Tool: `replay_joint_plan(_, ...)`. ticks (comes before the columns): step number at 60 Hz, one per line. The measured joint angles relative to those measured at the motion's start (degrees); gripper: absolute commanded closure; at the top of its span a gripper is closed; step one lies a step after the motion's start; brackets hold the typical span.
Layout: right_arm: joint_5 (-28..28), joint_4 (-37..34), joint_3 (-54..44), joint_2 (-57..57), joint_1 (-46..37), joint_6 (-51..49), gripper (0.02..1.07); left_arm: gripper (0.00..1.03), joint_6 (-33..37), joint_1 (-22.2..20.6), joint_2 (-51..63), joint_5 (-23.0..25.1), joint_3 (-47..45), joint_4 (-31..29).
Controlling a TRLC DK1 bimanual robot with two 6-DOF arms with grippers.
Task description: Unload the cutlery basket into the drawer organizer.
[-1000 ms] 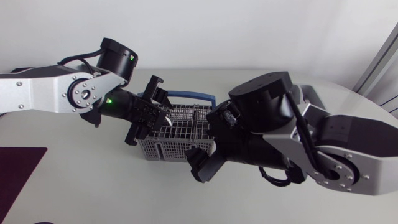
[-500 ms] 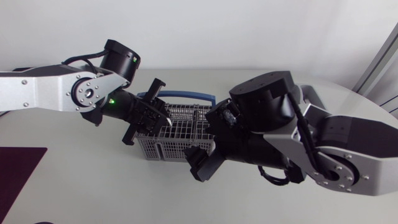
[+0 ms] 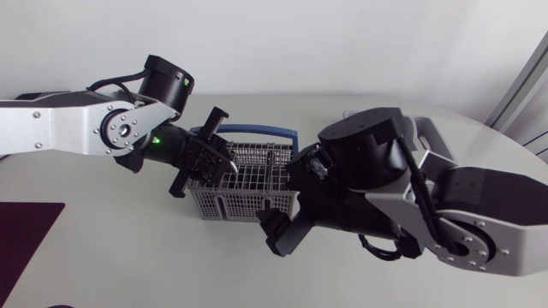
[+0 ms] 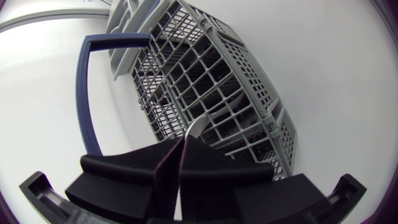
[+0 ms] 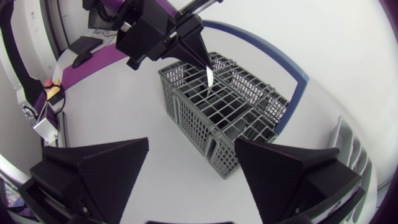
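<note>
A grey plastic cutlery basket (image 3: 244, 186) with a blue handle (image 3: 267, 131) stands mid-table. My left gripper (image 3: 225, 162) hangs over the basket's left end, shut on a silver piece of cutlery. The cutlery's thin tip (image 4: 194, 128) sticks out past the closed fingers above the basket (image 4: 236, 93); its kind is hidden. In the right wrist view the left gripper (image 5: 202, 57) holds the silver tip (image 5: 209, 76) just over the basket (image 5: 230, 118). My right gripper (image 3: 278, 233) stands open at the basket's near right corner, its fingers (image 5: 99, 171) wide apart and empty.
The pale drawer organizer (image 5: 348, 146) lies beyond the basket's far end, also seen as the organizer (image 4: 127, 12) past the handle (image 4: 86, 81). In the head view my right arm covers it. A dark purple mat (image 3: 26, 231) lies at the table's left edge.
My left gripper's fingers have closed on the silver cutlery over the basket. The right arm has shifted slightly; its gripper stays open.
</note>
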Motion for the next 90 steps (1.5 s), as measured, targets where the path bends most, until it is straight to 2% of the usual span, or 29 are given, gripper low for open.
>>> replay_joint_plan(34, 2.75, 0.09, -0.02, -2.03, 3.87, -0.24, 0.08, 0.83, -1.29, -0.22, -13.49, -0.09, -4.61, 0.79)
replay_joint_plan(50, 5.01, 3.37, -2.08, -2.62, 4.87, -1.9, 0.08, 0.83, -2.8, -0.33, -22.01, -0.04, -9.2, 1.05)
replay_joint_plan(62, 5.86, 3.93, -2.47, -2.62, 5.62, -2.38, 0.08, 0.83, -3.02, -0.33, -24.63, -0.09, -12.63, 4.37)
replay_joint_plan(75, 6.69, 4.11, -2.47, -2.62, 5.99, -2.97, 0.08, 0.83, -2.99, -2.01, -26.56, -3.85, -16.7, 8.57)
replay_joint_plan(83, 6.69, 4.61, -2.47, -2.62, 6.01, -3.19, 0.08, 0.83, -2.95, -2.43, -26.56, -5.05, -17.0, 9.01)
replay_joint_plan(90, 6.71, 7.76, -2.51, -2.34, 6.75, -4.59, 0.08, 0.83, -2.78, -2.54, -26.53, -5.42, -16.85, 8.5)
